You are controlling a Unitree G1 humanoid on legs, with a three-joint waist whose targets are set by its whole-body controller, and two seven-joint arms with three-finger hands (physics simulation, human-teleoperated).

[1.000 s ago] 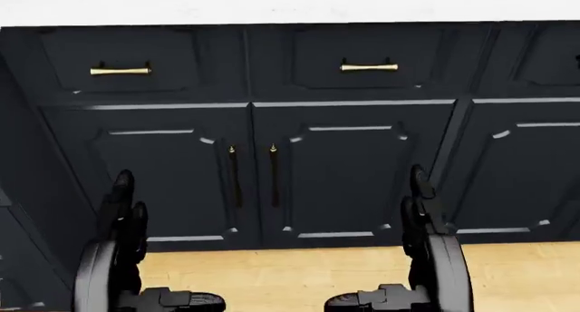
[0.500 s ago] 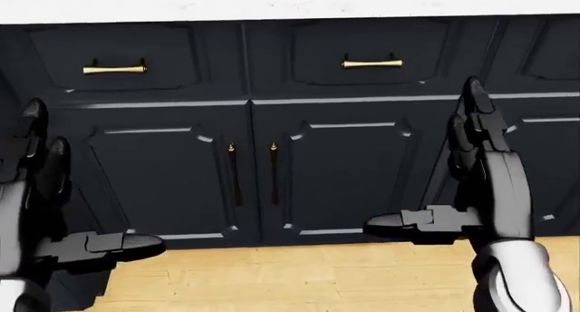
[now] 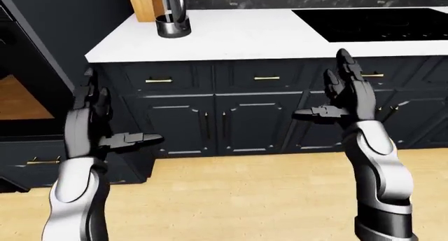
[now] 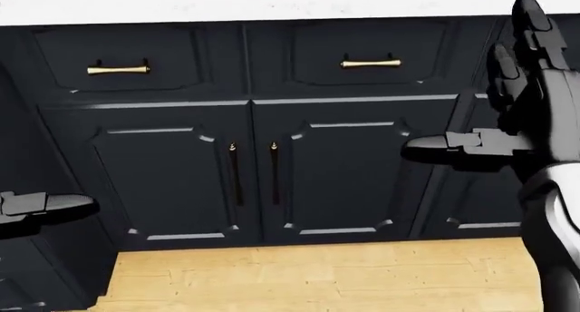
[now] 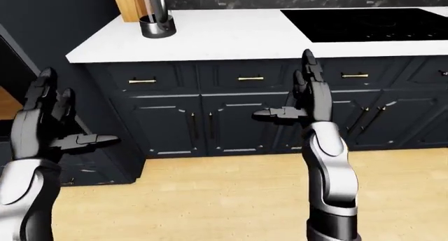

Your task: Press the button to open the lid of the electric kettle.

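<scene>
The electric kettle [image 3: 172, 16], shiny metal on a dark round base, stands on the white counter [image 3: 231, 38] at the top left of the left-eye view. Its top is cut off by the frame, so neither lid nor button shows. My left hand [image 3: 115, 117] is raised in front of the dark cabinets, well below and left of the kettle, fingers spread open and empty. My right hand [image 3: 323, 88] is held up, open and empty, before the cabinets to the right. In the head view only the left thumb [image 4: 45, 204] shows.
A wooden knife block [image 3: 145, 4] stands just left of the kettle. A black cooktop [image 3: 378, 23] is set into the counter at the right. Dark drawers and doors with brass handles [image 4: 369, 64] run below. A dark tall unit [image 3: 42, 52] borders the left; the floor is light wood.
Both hands have risen and spread apart. In the head view the right hand climbed to the upper right, and the left hand slid off the left edge, leaving only its thumb.
</scene>
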